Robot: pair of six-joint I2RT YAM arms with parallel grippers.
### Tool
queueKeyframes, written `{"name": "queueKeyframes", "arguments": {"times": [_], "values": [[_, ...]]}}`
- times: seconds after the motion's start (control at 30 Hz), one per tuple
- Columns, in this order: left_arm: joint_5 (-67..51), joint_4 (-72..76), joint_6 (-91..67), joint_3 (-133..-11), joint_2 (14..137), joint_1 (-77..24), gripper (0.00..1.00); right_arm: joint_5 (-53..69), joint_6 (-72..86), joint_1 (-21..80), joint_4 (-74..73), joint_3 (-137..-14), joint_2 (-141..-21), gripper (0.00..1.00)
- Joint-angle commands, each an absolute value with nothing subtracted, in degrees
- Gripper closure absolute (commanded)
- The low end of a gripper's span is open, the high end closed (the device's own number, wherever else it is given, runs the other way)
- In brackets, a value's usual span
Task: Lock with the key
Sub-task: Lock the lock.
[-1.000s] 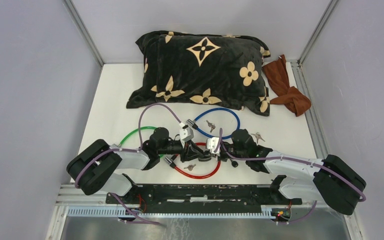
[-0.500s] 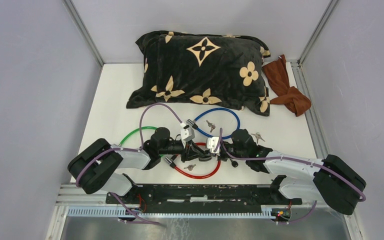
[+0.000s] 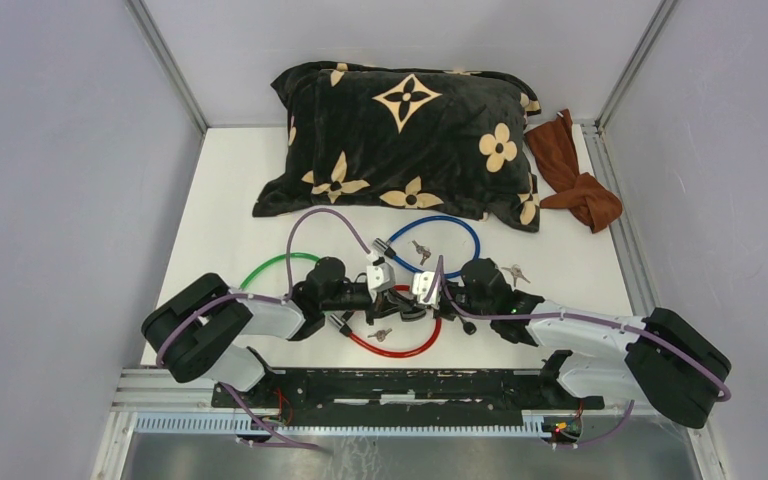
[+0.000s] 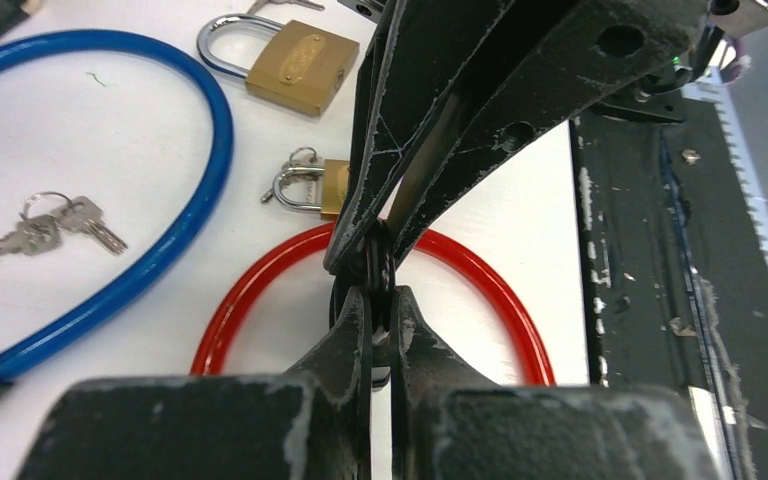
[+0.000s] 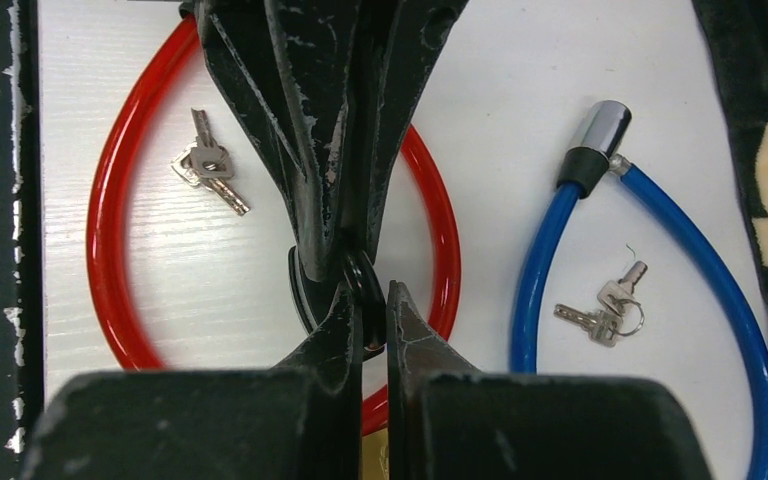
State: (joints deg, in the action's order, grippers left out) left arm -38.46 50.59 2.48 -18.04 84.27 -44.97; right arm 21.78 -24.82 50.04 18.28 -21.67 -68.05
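Observation:
The red cable lock lies in a loop at the near middle of the table, with a bunch of keys inside it. My left gripper and right gripper meet tip to tip over the loop. In the left wrist view my left gripper is shut on a thin black part and the right gripper's fingers come in from above. In the right wrist view my right gripper pinches the same black round part. I cannot tell whether it is key or lock body.
A blue cable lock with keys inside lies behind the grippers, a green cable at the left, more keys at the right. Two brass padlocks lie near. A black pillow and a brown cloth lie at the back.
My left arm has edged a little to the right, toward the right gripper. Both grippers stay shut on the black part over the red loop.

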Motion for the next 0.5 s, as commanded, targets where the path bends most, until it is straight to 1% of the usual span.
{"name": "queueKeyframes", "arguments": {"times": [0.0, 0.13, 0.2, 0.47], "values": [[-32.2, 39.2, 8.4, -17.6, 88.8, -48.1, 0.98, 21.0, -25.5, 52.4, 13.1, -20.2, -71.0, 1.0], [-32.0, 32.8, 12.2, -18.3, 90.6, -49.0, 0.98, 21.9, -24.4, 52.7, 14.5, -18.6, -71.5, 1.0], [-36.1, 29.8, 13.7, -18.7, 91.1, -49.3, 0.98, 23.0, -22.8, 52.9, 16.0, -17.8, -71.9, 1.0], [-39.5, 30.3, 12.4, -19.0, 93.0, -49.3, 0.98, 21.4, -15.3, 54.5, 18.4, -15.7, -75.5, 1.0]]}}
